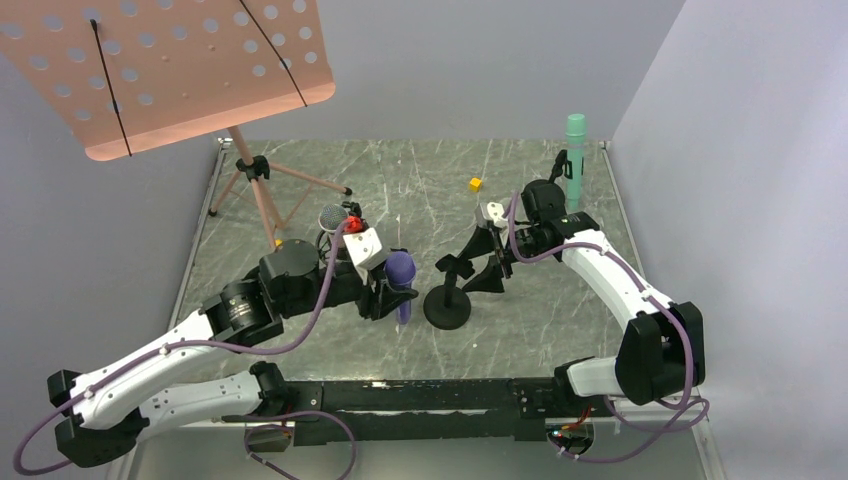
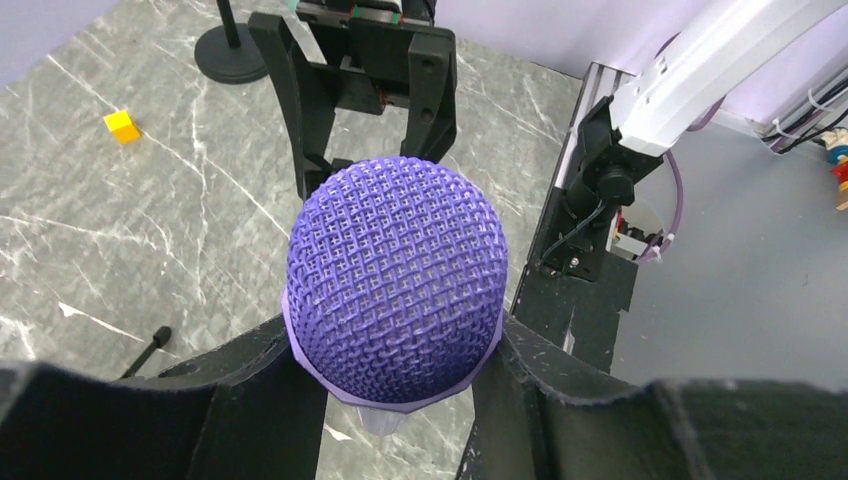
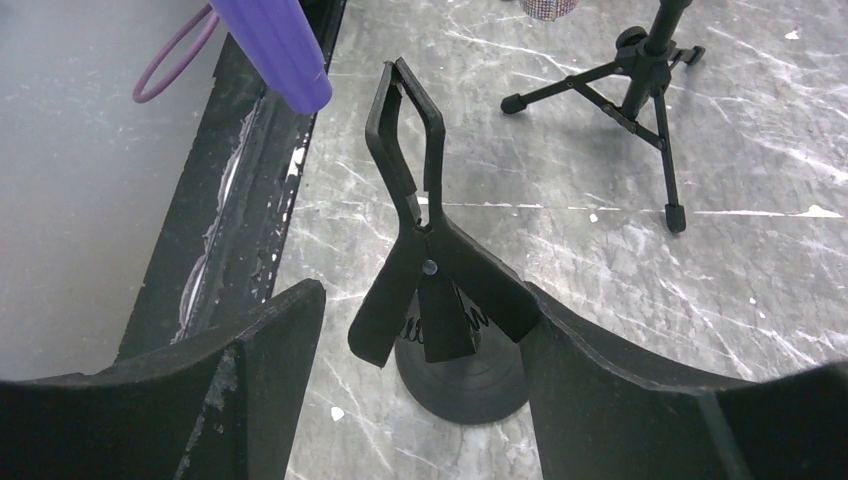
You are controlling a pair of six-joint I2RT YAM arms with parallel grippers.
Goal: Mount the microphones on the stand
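Grey marbled table [image 1: 420,170], hemmed by a wall [image 1: 730,150] close on the right; seemingly two of three done, with teal-green microphone [image 1: 575,150] upright at the far right edge and glittery grey-brown microphone [image 1: 332,217] up on a tripod stand [image 3: 650,100] just beyond the left wrist. Left to do: purple microphone [image 2: 396,275], clenched head uppermost in left gripper [image 2: 395,400] just beside the round-based stand [image 1: 447,306], into its clip [image 3: 405,150], straddled at the handles by right gripper [image 3: 420,310], jaws released and not squeezing. Tight between the two grippers and the near rail [image 1: 400,395]; more room on the far side, save a yellow cube [image 1: 475,184].
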